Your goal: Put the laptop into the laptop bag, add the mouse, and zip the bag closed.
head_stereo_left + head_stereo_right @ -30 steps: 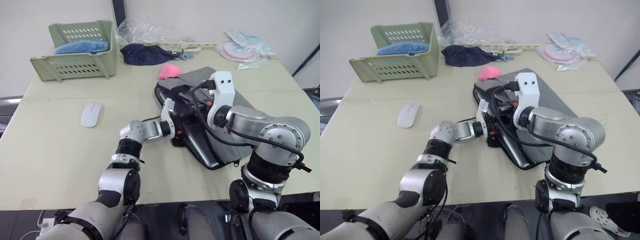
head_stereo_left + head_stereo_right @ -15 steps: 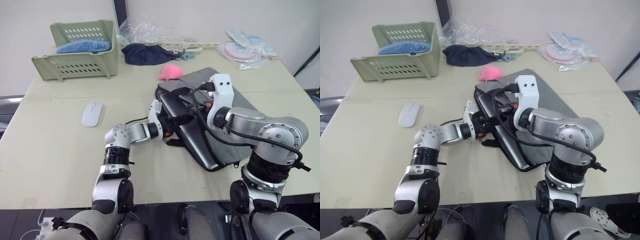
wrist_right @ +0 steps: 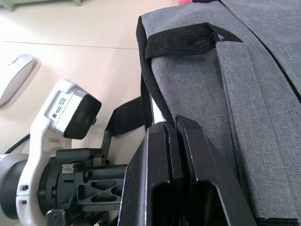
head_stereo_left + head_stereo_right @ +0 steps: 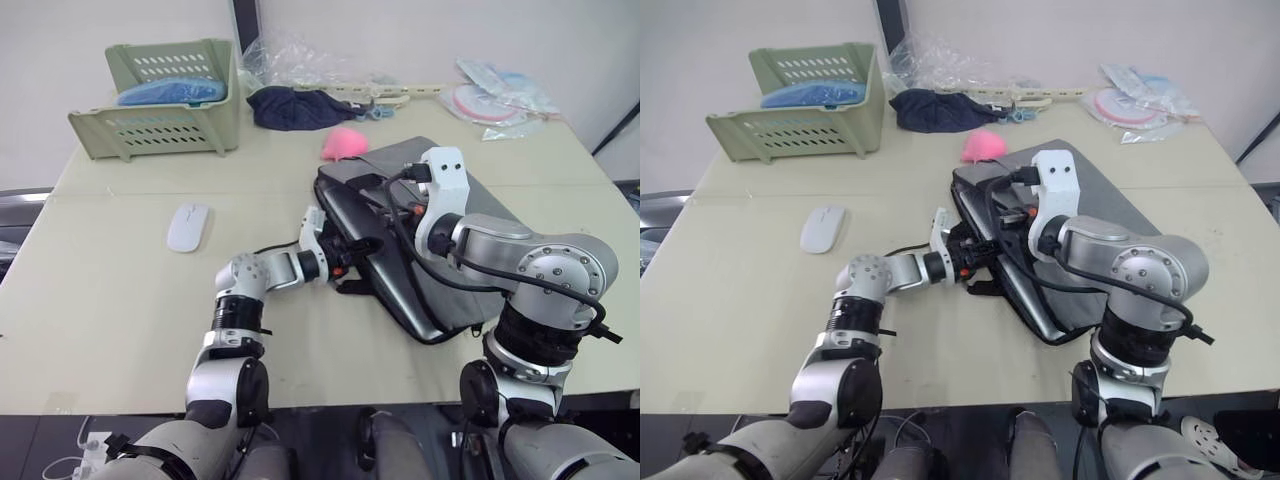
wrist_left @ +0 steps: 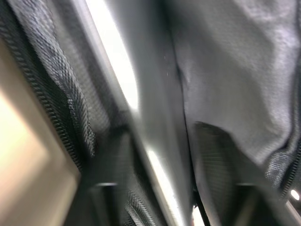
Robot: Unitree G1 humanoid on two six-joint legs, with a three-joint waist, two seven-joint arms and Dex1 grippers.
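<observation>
The grey laptop bag (image 4: 470, 215) lies flat at the table's middle right, its open mouth facing left. Inside it is the silver laptop (image 5: 127, 89), its long edge showing along the opening (image 4: 385, 275). My left gripper (image 4: 348, 252) is at that opening, pressed up against the laptop's edge and the bag's black lining. My right gripper (image 3: 170, 123) reaches over the bag from above and is shut on the black-trimmed edge of its upper flap. The white mouse (image 4: 187, 226) sits by itself on the table, well left of the bag.
A green basket (image 4: 160, 95) holding something blue stands at the back left. A dark cloth (image 4: 295, 105), a pink plush toy (image 4: 343, 142) and plastic packets (image 4: 500, 100) lie along the back. A black strap loop (image 4: 350, 287) sticks out of the bag.
My left arm drew its elbow back and the left gripper shifted a little down at the bag's mouth. The right arm, the bag and the mouse stayed put.
</observation>
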